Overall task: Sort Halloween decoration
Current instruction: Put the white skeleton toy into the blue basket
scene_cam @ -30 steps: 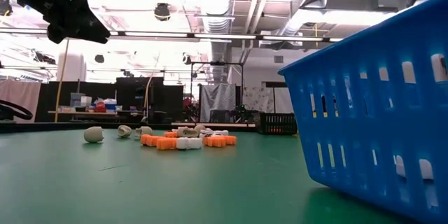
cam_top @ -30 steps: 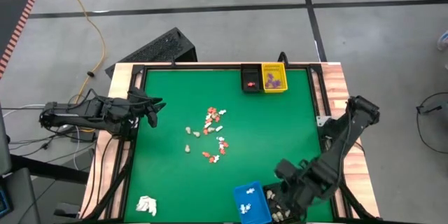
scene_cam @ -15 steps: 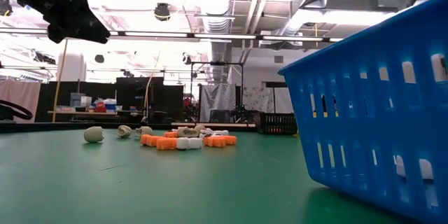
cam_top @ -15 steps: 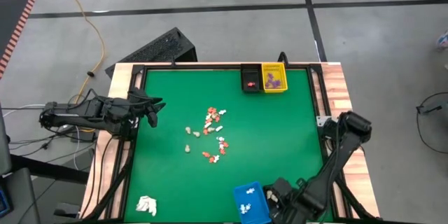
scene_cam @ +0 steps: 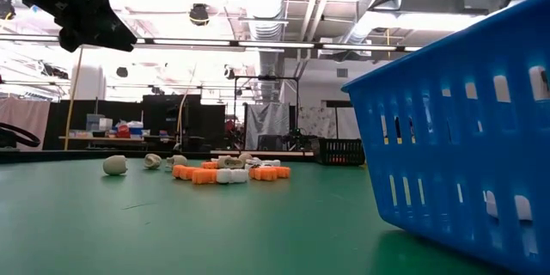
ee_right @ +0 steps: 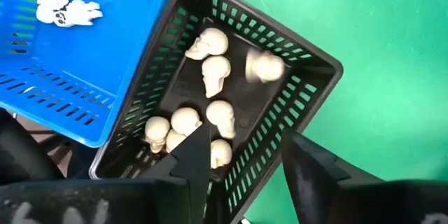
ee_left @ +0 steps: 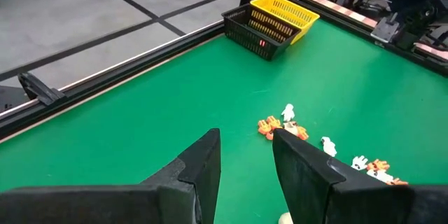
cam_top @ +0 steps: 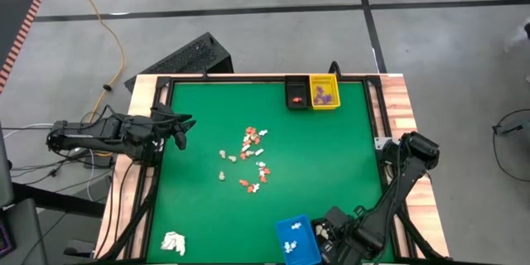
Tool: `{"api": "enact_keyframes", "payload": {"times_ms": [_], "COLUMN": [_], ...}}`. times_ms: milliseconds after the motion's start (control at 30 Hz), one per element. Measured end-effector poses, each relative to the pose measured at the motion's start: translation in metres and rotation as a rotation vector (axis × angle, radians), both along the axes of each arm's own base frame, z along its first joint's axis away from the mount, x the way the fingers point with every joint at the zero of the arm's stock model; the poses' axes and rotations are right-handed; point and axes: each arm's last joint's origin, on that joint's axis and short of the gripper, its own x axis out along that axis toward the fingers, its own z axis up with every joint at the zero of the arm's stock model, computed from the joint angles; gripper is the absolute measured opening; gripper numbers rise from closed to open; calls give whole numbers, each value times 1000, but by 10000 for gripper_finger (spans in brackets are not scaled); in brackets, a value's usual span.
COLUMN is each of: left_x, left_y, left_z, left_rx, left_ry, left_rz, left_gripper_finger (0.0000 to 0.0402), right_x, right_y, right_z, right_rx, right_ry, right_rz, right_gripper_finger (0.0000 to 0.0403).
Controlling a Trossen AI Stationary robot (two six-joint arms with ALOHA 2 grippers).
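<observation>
Several cream skull figurines [ee_right: 210, 77] lie in a black mesh basket [ee_right: 308, 77] at the near right corner of the table, and one more skull [ee_right: 264, 66] shows blurred above the basket floor, just clear of the right gripper [ee_right: 241, 157]. That gripper hangs straight over the basket with its two dark fingers spread and nothing between them. Touching the black basket on its left is a blue basket [cam_top: 296, 237] holding small white ghost pieces [ee_right: 64, 8].

Most of the unsorted Halloween decoration [cam_top: 251, 159] sits in a loose scatter near the middle of the green table [cam_top: 331, 166]: orange-red, white and cream pieces, some touching, a few apart toward the left of the group. From table height they show as a low row of orange and white bits [scene_cam: 225, 172] with a lone cream piece [scene_cam: 114, 166] off to one side.

At the far edge stand two more baskets side by side, a black one [cam_top: 296, 94] with a red piece in it and a yellow one [cam_top: 325, 93] with purple pieces. A white wadded lump [cam_top: 173, 243] rests at the near left corner.

The left gripper [cam_top: 180, 132] waits above the table's left edge, well apart from the scatter, fingers [ee_left: 297, 164] parted and empty
</observation>
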Motion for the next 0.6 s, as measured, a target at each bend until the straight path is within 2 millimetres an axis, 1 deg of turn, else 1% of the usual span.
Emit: {"api": "enact_keyframes", "payload": {"times_ms": [167, 267, 400, 600], "left_x": [0, 0, 1, 3], "left_y": [0, -1, -1, -1], "left_z": [0, 0, 2, 7], "left_rx": [-8, -17, -28, -28], "left_ry": [-5, -5, -30, -86], "left_rz": [1, -17, -17, -42], "left_gripper_finger": [121, 121, 121, 121], "right_x": [-1, 1, 6, 26], "right_y": [-1, -4, -21, -59], "right_z": [0, 1, 11, 32], "right_rx": [-21, -114, -316, -755], "right_ry": [-4, -88, -220, -462], "right_rz": [27, 73, 111, 155], "right_gripper_finger": [162, 157, 154, 154]}}
